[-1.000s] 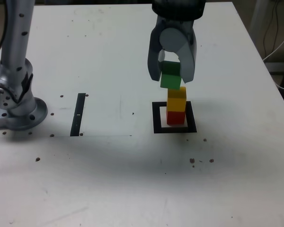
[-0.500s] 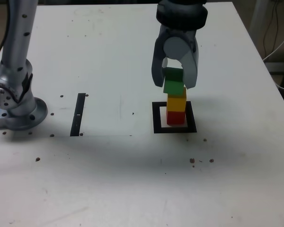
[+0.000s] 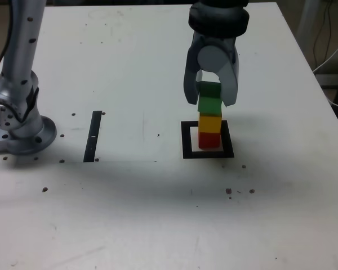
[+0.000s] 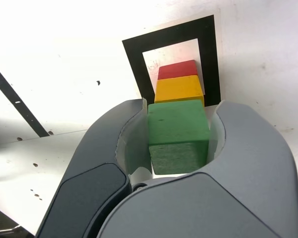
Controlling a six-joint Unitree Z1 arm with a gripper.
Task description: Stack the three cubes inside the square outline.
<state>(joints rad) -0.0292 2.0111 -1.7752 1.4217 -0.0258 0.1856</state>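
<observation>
Since the earlier frame the gripper (image 3: 210,97) has lowered, closed on the green cube (image 3: 209,98), now being lowered onto the yellow cube (image 3: 210,122) over the red cube (image 3: 209,139) inside the square outline (image 3: 186,140), mid-desk. Light, rigid, smooth blocks; hold opposite flat faces.

Lab: bolted arm base (image 3: 19,132), taped white table (image 3: 129,67)

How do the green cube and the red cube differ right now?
Position: the green cube is just above the stack; the red cube is at the bottom, on the white centre of the square outline.
Contact: the gripper has its jaws on either side of the green cube; the red cube is clear of them.
Shared: similar size, same column with the yellow cube between them.
</observation>
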